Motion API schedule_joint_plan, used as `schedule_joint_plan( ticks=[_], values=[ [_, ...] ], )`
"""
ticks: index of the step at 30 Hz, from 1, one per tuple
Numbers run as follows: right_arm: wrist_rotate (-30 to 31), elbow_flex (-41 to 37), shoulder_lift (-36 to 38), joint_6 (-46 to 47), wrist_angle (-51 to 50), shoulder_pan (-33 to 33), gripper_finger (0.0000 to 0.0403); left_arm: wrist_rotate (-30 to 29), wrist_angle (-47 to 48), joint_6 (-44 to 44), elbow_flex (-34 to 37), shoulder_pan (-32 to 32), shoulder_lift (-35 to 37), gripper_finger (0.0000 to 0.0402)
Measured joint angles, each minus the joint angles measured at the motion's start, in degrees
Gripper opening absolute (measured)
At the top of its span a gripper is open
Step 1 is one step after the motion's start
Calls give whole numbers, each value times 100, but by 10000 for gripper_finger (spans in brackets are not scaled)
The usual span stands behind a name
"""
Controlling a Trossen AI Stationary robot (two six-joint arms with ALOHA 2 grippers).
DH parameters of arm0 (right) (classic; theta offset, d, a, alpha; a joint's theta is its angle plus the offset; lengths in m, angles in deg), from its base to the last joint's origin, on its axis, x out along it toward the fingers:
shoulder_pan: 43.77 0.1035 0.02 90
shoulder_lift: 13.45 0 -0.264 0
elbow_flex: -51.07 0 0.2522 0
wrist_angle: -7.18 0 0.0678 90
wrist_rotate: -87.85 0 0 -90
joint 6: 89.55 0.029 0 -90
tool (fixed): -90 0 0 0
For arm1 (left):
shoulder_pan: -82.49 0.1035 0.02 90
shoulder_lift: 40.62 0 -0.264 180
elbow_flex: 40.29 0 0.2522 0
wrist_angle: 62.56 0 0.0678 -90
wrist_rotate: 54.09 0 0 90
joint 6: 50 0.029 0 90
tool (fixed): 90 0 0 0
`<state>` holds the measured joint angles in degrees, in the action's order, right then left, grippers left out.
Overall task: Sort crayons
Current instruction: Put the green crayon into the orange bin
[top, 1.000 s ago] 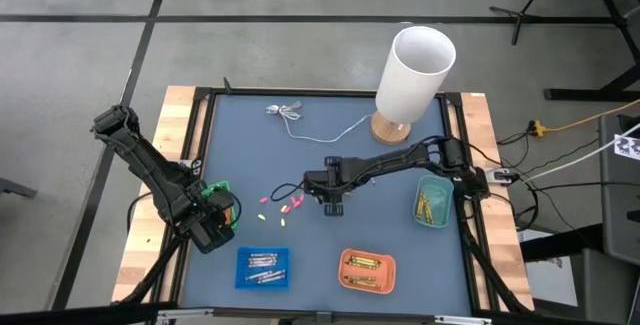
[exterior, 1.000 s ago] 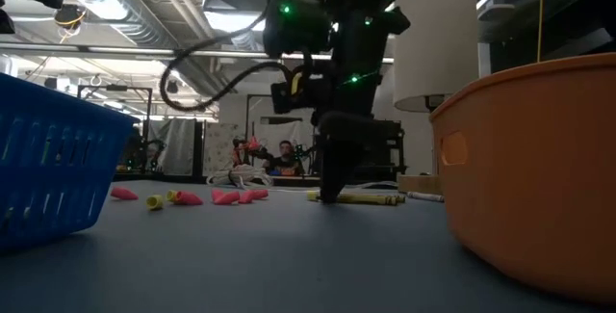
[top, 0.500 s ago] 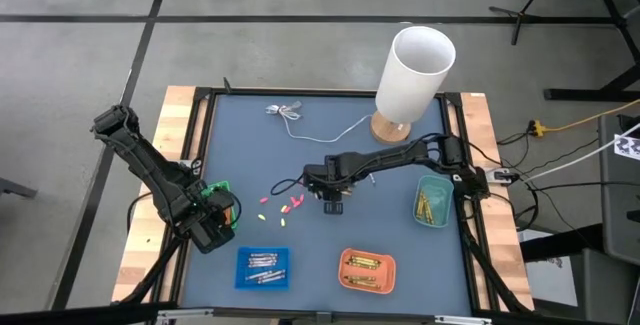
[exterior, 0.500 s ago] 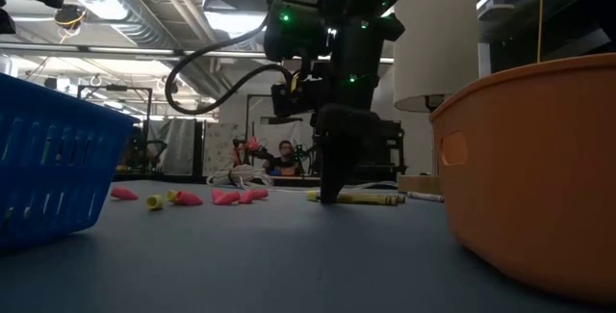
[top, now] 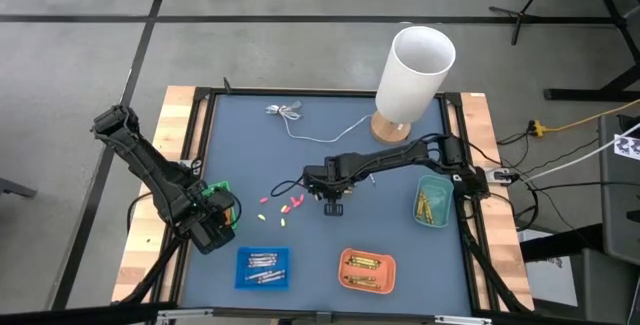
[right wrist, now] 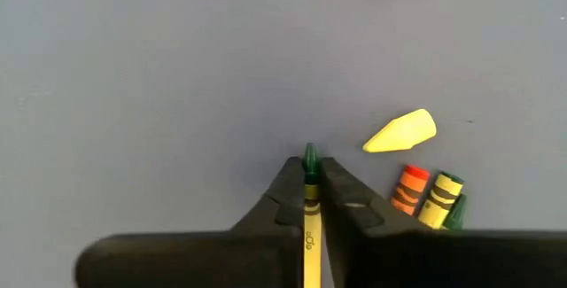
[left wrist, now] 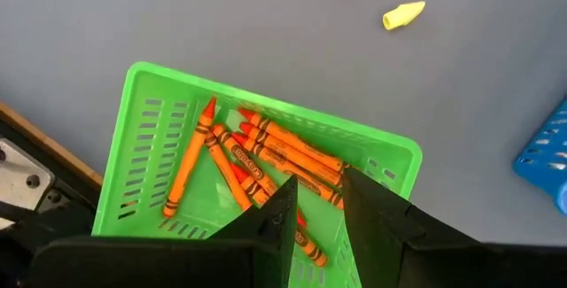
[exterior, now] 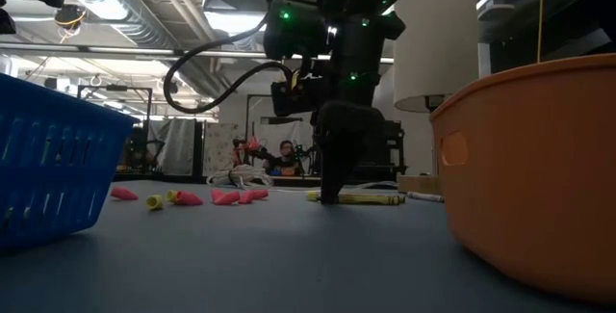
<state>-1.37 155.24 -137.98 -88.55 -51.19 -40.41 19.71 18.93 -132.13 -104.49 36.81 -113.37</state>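
Note:
My right gripper [top: 333, 205] stands fingers-down near the table's middle, shut on a yellow-wrapped crayon with a green tip [right wrist: 310, 201]. Loose crayons and pencil-cap erasers lie close by: a yellow eraser [right wrist: 400, 133], an orange crayon [right wrist: 412, 189], a yellow-green crayon [right wrist: 440, 201], and pink and yellow erasers [top: 280, 208] to its left. My left gripper [left wrist: 319, 195] hovers open at the table's left edge over a green tray [left wrist: 142, 137] of orange crayons [left wrist: 275, 151], with nothing between its fingers. My right gripper pinches the crayon between its two fingers just behind the green tip [right wrist: 310, 157], which sticks out past the fingertips. The fingers come from above, pointing down. In the low view the crayon [exterior: 371, 197] lies level on the table.
A blue tray [top: 263, 267] with grey crayons and an orange tray [top: 367, 271] stand at the near edge. At the right stands a teal tray [top: 433, 200]. A tall white cylinder on a wooden base [top: 415, 70] and a thin white cable [top: 300, 120] are at the back.
My right gripper has stayed low at the table near its middle and has shut on the yellow-wrapped crayon. The crayon still lies on the table.

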Motion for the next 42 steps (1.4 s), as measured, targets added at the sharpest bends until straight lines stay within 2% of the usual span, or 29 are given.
schedule_joint_plan(
  ticks=[12, 16, 20, 26, 31, 35, 42],
  values=[
    [-547, -2, 4, 22, 81, -19, 20, -1125, -872, 22, 0, 1, 0, 77],
    [-733, 257, -23, 24, -327, -15, 15, -1309, -1074, 22, 0, 1, 0, 77],
    [-1254, 722, -46, 46, -824, 31, 16, -1387, -1135, 22, 0, 1, 0, 77],
    [-2523, 1282, -26, 513, -1118, 78, 16, -1481, -1143, 23, 0, 1, 0, 77],
    [-3502, 1625, -20, 958, -1308, 361, 16, -1473, -1143, 22, 0, 1, 0, 77],
    [-3751, 1848, -11, 996, -1463, 702, 16, -1472, -1143, 22, 0, 1, 0, 77],
    [-3738, 2220, 2, 994, -1823, 1378, 17, -1470, -1143, 22, 0, 1, 0, 77]
  ],
)
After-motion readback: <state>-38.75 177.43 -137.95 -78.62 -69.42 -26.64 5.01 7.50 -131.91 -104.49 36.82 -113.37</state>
